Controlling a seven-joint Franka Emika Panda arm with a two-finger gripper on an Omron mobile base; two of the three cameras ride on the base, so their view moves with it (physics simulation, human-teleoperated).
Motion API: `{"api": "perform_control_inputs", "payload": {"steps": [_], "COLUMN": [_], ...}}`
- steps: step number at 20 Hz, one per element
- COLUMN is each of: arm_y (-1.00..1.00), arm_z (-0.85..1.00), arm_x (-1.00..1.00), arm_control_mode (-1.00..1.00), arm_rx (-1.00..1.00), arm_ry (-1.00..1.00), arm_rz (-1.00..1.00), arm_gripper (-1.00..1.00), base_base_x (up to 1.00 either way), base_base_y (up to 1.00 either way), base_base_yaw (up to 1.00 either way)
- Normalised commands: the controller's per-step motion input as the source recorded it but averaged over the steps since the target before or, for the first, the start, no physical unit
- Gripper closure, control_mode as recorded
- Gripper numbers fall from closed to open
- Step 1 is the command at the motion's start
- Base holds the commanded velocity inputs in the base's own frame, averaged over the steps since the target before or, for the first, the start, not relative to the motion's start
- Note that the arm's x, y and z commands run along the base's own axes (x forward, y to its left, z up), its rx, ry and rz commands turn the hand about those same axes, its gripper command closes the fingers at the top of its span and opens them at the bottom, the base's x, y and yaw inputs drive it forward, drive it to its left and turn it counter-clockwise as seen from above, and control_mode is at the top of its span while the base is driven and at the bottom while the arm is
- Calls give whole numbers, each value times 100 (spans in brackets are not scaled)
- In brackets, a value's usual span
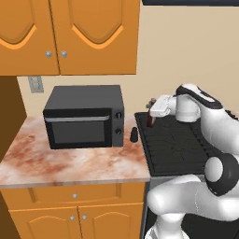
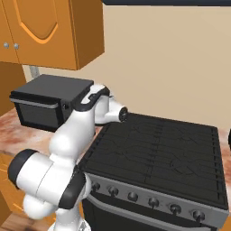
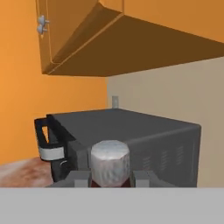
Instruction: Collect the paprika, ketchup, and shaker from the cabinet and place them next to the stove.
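Your gripper (image 3: 109, 177) is clamping a dark red bottle (image 1: 150, 120) with a pale cap over the stove's (image 1: 177, 144) left edge. At nine o'clock, a black shaker (image 1: 134, 135) and microwave (image 1: 84, 116) are standing.

beige wall (image 1: 186, 51) at the back, marbled pinkish counter (image 1: 70, 163) with a black microwave (image 1: 84, 122), orange grooved cupboards (image 1: 70, 35) overhead
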Motion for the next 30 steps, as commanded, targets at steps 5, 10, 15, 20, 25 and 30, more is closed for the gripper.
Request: {"api": "perform_control_inputs", "payload": {"steps": [5, 10, 15, 20, 25, 30], "arm_y": [0, 5, 7, 14, 19, 12], "arm_z": [-18, -17, -19, -19, -9, -7], "arm_x": [45, 32, 29, 23, 22, 21], "arm_control_mode": [-100, -100, -100, -100, -100, -100], "arm_rx": [0, 0, 0, 0, 0, 0], "arm_ry": [3, 0, 0, 0, 0, 0], "arm_rz": [17, 16, 15, 13, 10, 7], "arm_gripper": [100, 100, 100, 100, 100, 100], "base_base_x": [0, 0, 0, 0, 0, 0], "base_base_y": [0, 0, 0, 0, 0, 0], "base_base_yaw": [0, 0, 0, 0, 0, 0]}}
